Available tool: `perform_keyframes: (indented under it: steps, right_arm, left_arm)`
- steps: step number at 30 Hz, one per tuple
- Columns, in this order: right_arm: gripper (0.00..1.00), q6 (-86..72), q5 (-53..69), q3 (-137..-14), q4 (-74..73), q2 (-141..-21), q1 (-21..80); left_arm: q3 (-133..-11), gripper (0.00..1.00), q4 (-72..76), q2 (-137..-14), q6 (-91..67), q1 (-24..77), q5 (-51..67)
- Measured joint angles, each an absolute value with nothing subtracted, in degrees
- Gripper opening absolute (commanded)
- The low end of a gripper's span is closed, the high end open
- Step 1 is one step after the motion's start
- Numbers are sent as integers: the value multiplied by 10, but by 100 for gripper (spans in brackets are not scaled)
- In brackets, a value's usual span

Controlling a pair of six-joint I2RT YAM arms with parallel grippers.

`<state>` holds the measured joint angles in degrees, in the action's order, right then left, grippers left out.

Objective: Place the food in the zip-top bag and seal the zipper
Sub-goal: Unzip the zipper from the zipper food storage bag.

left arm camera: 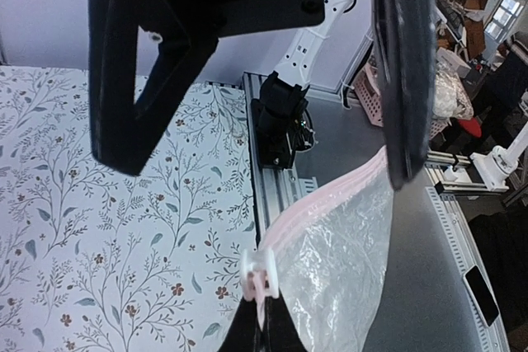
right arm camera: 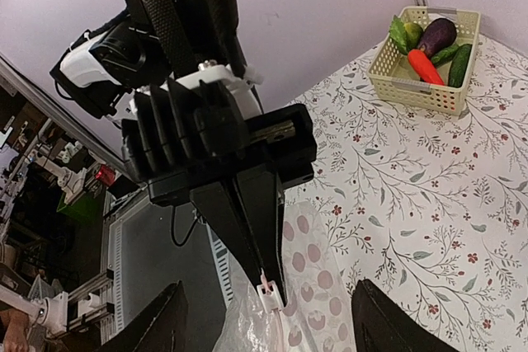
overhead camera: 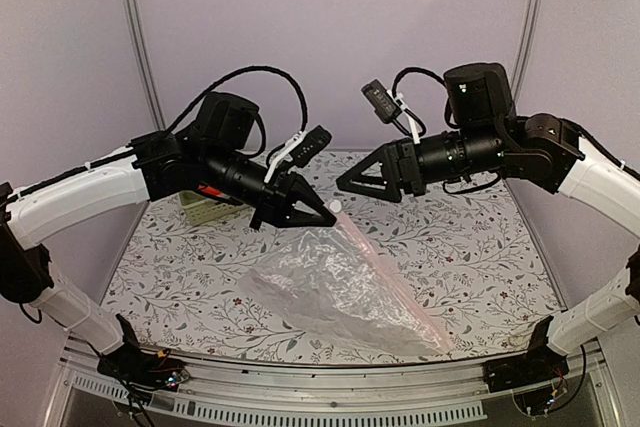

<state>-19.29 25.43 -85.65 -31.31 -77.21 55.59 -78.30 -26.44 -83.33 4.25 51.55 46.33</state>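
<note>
The clear zip-top bag (overhead camera: 330, 292) hangs slanted from its far corner clear of the table, with nothing showing inside it. Its pink zipper (overhead camera: 392, 275) runs along the upper edge. My left gripper (left arm camera: 262, 331) is shut on the zipper strip's end, just behind the white slider (left arm camera: 258, 274). Facing it, my right gripper (right arm camera: 272, 327) is open, its fingers apart on either side of the slider (right arm camera: 268, 293) and not touching it. The food, an eggplant (right arm camera: 437, 36), a carrot piece (right arm camera: 426, 66) and a cucumber (right arm camera: 460, 63), lies in the basket (right arm camera: 412, 88).
The pale basket (overhead camera: 203, 211) stands at the table's far left, mostly hidden under my left arm in the top view. Both arms meet above the middle of the floral table (overhead camera: 480, 257). A metal rail (overhead camera: 330, 372) runs along the near edge.
</note>
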Motion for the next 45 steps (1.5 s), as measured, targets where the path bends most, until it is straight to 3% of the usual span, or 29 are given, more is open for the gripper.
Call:
perform_keyframes:
  steps: [31,39,45]
  right_arm:
    - [17,-155,311,-866,-325,-811,571]
    - [0,-157,312,-862,-319,-811,571]
    - [0,-157,312,-858,-317,-811,571]
  left_arm:
    - [-778,0,-225,-824,14,508,491]
    - [-778,0,-222,-824,12,506,494]
    - [-773,0,-221,-824,10,505,495]
